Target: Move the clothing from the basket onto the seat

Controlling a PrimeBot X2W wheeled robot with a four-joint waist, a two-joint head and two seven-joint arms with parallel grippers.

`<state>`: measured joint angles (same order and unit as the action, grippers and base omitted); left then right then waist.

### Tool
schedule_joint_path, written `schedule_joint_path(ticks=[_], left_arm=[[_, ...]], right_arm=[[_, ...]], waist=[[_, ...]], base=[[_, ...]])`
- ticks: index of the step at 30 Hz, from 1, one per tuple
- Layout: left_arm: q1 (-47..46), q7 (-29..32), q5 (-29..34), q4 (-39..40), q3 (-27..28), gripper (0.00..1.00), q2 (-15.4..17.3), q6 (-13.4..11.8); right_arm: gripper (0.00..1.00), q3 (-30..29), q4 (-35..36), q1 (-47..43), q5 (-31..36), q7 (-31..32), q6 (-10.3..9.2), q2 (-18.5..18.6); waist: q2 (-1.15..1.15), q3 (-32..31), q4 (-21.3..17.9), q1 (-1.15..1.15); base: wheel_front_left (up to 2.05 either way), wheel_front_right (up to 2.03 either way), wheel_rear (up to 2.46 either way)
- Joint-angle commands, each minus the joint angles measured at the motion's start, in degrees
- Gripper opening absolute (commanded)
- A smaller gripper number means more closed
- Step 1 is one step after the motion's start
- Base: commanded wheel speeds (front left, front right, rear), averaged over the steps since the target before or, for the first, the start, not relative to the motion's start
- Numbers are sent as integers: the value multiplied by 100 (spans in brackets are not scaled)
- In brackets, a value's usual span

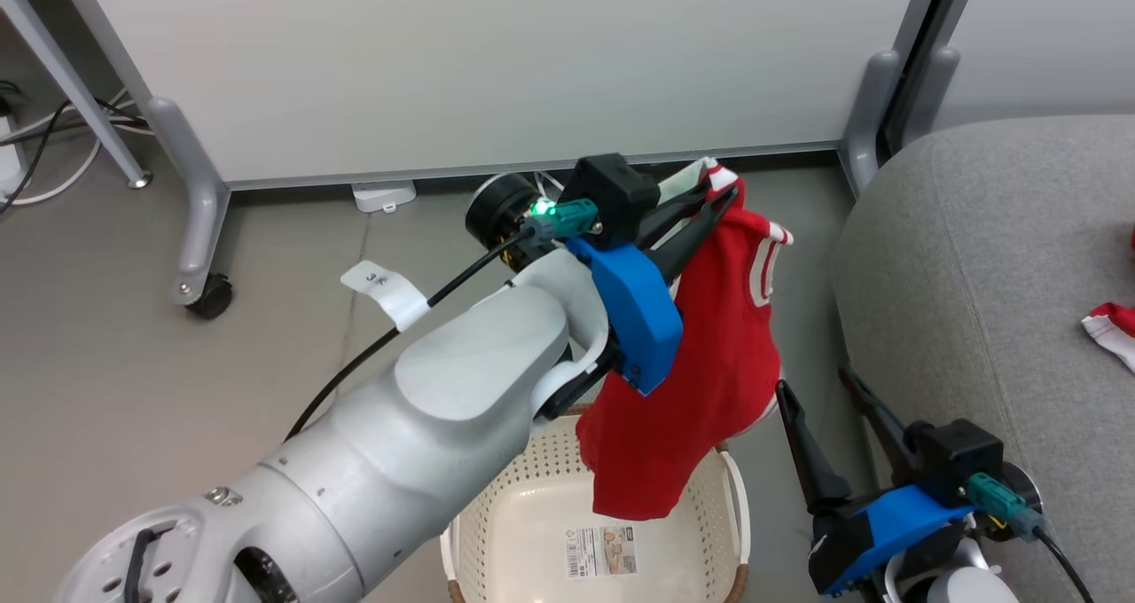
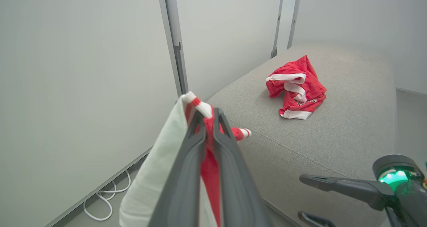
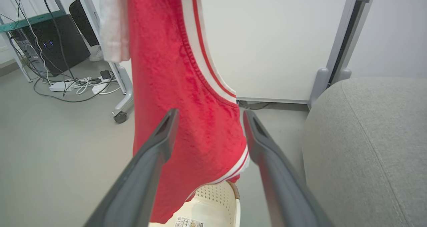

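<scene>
Left gripper (image 1: 720, 193) is closed on the striped upper edge of a red garment (image 1: 709, 355); red and white fabric is pinched between its fingers (image 2: 186, 160) in the left wrist view. The garment is held raised and hangs above the right part of the cream laundry basket (image 1: 523, 488); contact between hem and rim cannot be told. A printed label (image 1: 601, 550) is seen on the basket's base. Right gripper (image 1: 811, 381) is held open with nothing between its fingers, low between the basket and the grey sofa (image 1: 975, 257). A second red garment (image 2: 298, 88) lies crumpled on the sofa seat, well apart from both grippers. A white partition panel (image 1: 497, 62) stands behind.
</scene>
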<state>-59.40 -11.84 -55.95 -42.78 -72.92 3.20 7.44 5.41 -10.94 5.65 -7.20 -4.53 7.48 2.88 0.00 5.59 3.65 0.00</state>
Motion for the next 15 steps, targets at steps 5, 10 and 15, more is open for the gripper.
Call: schedule_joint_path(ticks=[5,10,15], left_arm=[[-291,78,-18,73,-21,0,-18,4],[-346,149,32,113,-41,0,-24,4],[-292,221,20,168,-48,0,-28,4]], right_arm=[[100,64,-37,-96,-60,11,3,1],[100,109,-67,-98,-95,22,3,1],[100,122,-65,-97,-85,35,3,1]], waist=[[0,-83,14,0],[0,-141,3,0],[0,-156,-4,0]], base=[[0,0,0],[0,0,0],[0,0,0]])
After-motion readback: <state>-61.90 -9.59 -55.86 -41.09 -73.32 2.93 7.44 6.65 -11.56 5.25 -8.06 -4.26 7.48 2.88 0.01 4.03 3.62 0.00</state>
